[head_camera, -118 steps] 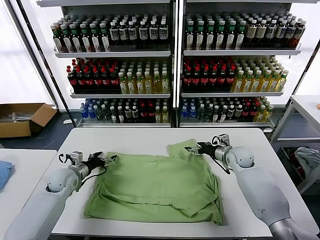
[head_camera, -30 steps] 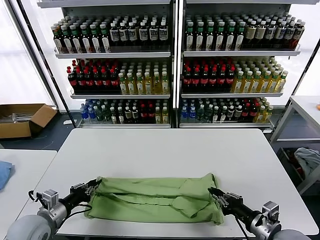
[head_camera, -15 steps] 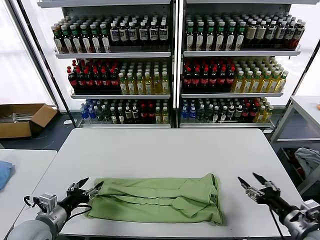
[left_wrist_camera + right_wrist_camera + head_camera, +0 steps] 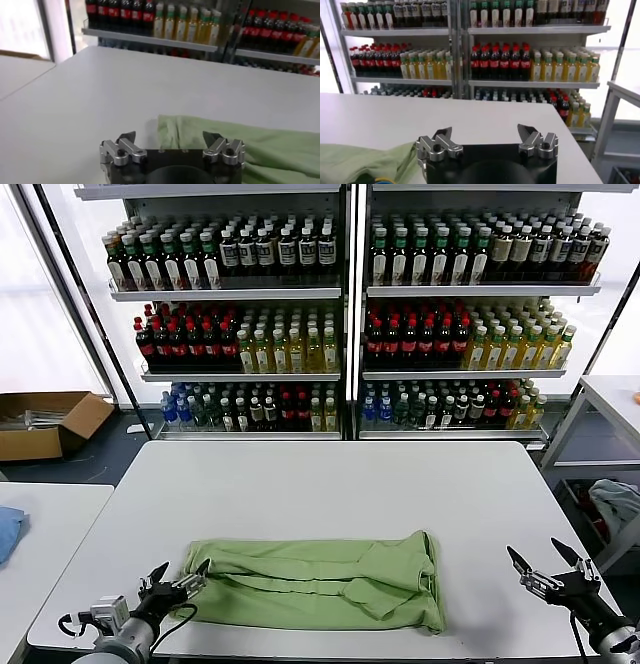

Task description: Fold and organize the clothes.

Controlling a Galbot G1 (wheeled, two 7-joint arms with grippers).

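1. A green shirt (image 4: 320,582) lies folded into a long band across the near part of the white surface (image 4: 330,484), its ends bunched and uneven.
2. The left pincer (image 4: 178,581) hovers just beside the shirt's left end, its jaws spread wide and holding nothing.
3. The right pincer (image 4: 548,565) hangs off the shirt's right end, apart from the cloth, likewise spread and empty.
4. Judged from here, the band still needs a crosswise fold. A shallow pinch could catch only the top layer, and the lower layers would slide out and undo the fold.
5. The shirt sits close to the near edge; a careless drag toward the robot could pull it off.
6. Shelves of bottles (image 4: 340,314) stand behind, well clear.
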